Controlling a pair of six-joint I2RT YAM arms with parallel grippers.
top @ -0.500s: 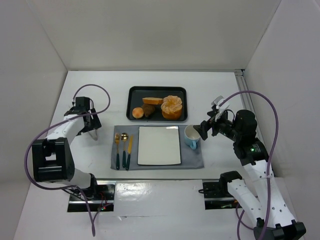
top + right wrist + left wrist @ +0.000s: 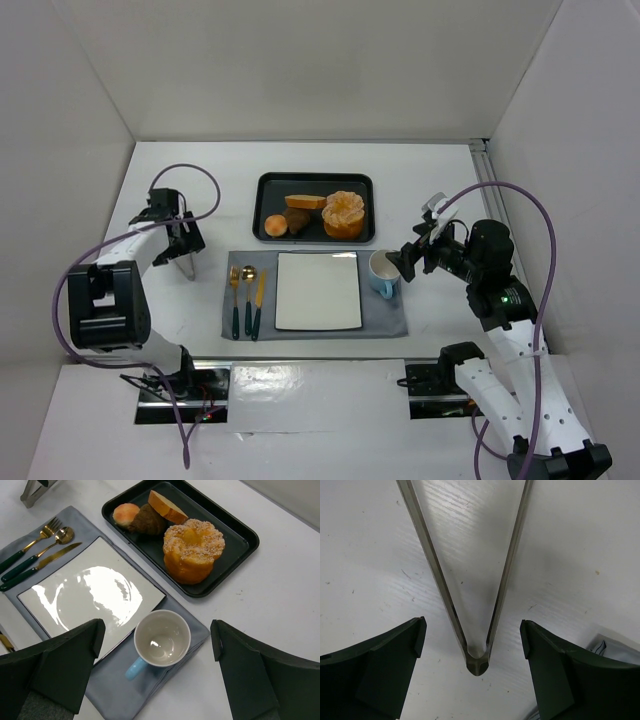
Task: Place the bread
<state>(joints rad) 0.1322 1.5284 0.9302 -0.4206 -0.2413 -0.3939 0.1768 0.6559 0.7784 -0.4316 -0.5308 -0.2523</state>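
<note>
**A:** Where is the bread [image 2: 343,215]?

**B:** In the black tray [image 2: 268,182], at its right end, at the far side of the table [image 2: 440,180]. Nothing is touching it. The left pincer [image 2: 472,630] is wide open, well to the left, straddling the hinged end of the metal tongs [image 2: 477,662] with a gap on each side. The right pincer [image 2: 157,630] hangs open over the cup [image 2: 162,637].

**A:** What could go wrong?

**B:** I think a squeeze so close to the hinge could skid the tongs across the smooth table or leave them crooked. After that, the bun is wide and lumpy, so thin tong arms may lose it on the way. The bread slice [image 2: 167,507] lies just beside it and could get nudged.

**A:** What's the count?

**B:** One tray holding four items: the bread, the slice, a dark piece [image 2: 147,522] and a small orange ball [image 2: 125,514]. There is also one plate [image 2: 318,290], one cup, one placemat [image 2: 385,322], one pair of tongs, and a fork [image 2: 234,290], spoon [image 2: 248,285] and knife [image 2: 259,295].
</note>
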